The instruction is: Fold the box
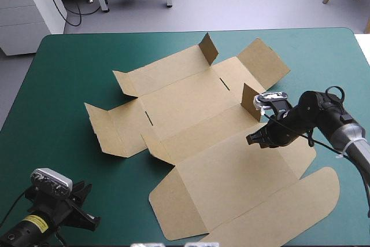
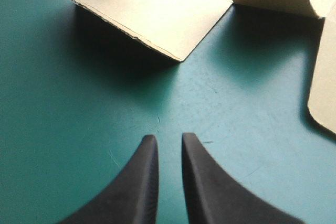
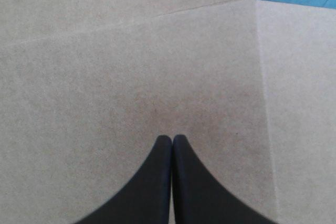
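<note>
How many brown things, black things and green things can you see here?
Brown: 1, the box
Black: 2, the left gripper and the right gripper
Teal-green: 1, the table cover
Total: 4

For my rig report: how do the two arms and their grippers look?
The left gripper and the right gripper each have two broad black fingers curved like fins, tapering to points. The left arm is black with a yellow label; the right arm is black with a silver-grey section.
</note>
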